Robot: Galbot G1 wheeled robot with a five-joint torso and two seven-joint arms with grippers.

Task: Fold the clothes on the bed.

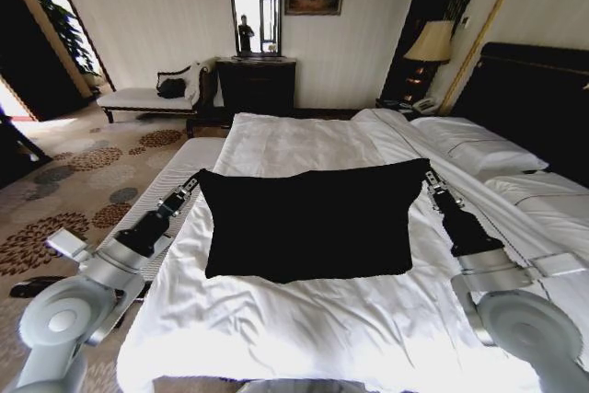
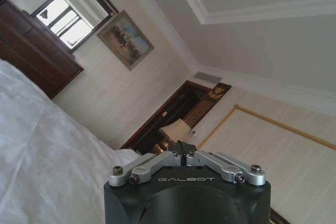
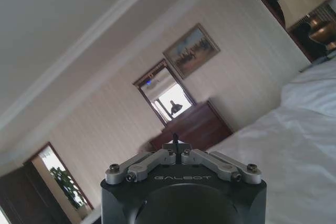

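While both arms reach forward over the bed, one black T-shirt hangs stretched between them above the white duvet, held by its two upper corners. Count: one garment, two grippers, two pillows (side by side along the dark headboard). Left gripper has its fingers closed on the shirt's left corner; a sliver of black cloth shows pinched at the tips in the left wrist view. Right gripper has its fingers closed on the right corner, likewise with a dark tip of fabric between them. Lower hem sags just above the bedding. No lettering visible on the side facing the head camera.
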